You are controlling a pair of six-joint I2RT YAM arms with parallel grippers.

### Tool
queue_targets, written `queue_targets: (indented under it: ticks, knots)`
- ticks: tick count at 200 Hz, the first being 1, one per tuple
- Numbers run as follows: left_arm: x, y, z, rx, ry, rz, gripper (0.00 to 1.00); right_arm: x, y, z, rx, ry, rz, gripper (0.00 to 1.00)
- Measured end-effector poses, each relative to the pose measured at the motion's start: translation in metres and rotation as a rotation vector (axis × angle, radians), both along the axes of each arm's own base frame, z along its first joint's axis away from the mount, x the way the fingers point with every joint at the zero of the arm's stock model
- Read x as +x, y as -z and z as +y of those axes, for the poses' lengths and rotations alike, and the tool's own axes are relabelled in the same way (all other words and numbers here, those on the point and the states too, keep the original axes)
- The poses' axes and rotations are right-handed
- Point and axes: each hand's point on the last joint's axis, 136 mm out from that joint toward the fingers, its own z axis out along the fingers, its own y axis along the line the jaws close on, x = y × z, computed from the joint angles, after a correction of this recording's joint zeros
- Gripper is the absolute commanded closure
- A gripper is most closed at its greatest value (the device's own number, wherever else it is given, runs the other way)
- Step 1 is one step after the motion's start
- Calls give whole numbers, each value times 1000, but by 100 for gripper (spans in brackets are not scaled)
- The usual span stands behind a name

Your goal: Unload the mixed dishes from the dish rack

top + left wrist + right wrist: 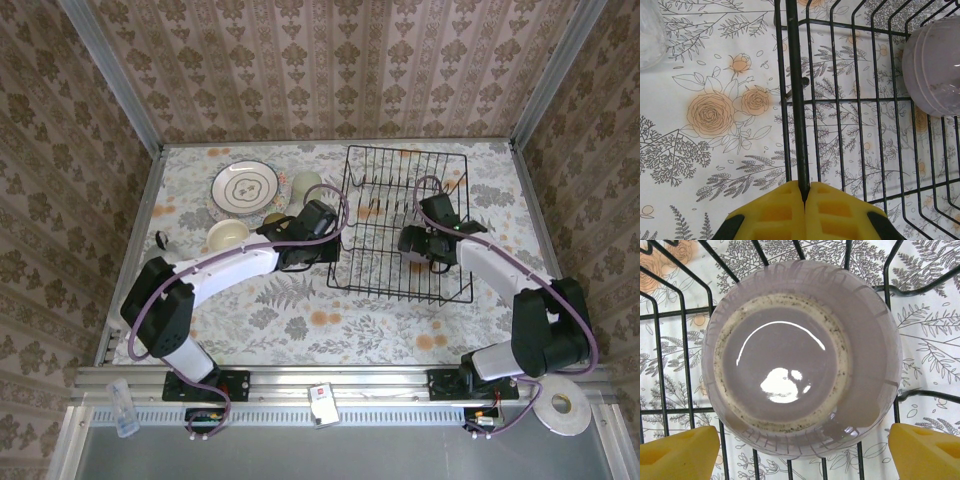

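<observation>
Though plate (244, 186) and cream bowl (228, 235) sit upper left, lavender bowl (800, 357) is racked. Right gripper (804, 432) spread over it; left gripper (804, 186) pinches dish rack (404, 148).

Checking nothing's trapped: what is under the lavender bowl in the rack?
Around the lavender bowl, dish rack wires and floral tablecloth show beneath. Its base faces the camera, so anything directly under it is covered.

The lavender bowl (935, 65) runs off the left wrist view's right edge, the glass (649, 30) off its top-left corner. From above, the right claw (418, 243) hides the bowl beneath it.
</observation>
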Motion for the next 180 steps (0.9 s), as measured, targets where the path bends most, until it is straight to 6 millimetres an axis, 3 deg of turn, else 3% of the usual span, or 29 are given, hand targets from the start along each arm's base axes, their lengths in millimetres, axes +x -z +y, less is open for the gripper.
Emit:
queue_targets:
  ticks: [33,65,89,136,180]
  knots:
    - [0,1,5,29,3,-2,71,-8,-7,1,16,-9,-12,0]
    - [5,2,21,108,4,-21,35,-10,-30,1,36,-21,-75,0]
    - [7,-10,31,148,21,-60,1,-8,-39,-7,50,-20,-99,0]
    - [7,-57,23,58,87,-170,0,17,-44,-7,44,-40,-93,0]
    - [3,-77,-3,-81,164,-193,0,35,-18,-5,16,-41,-15,7]
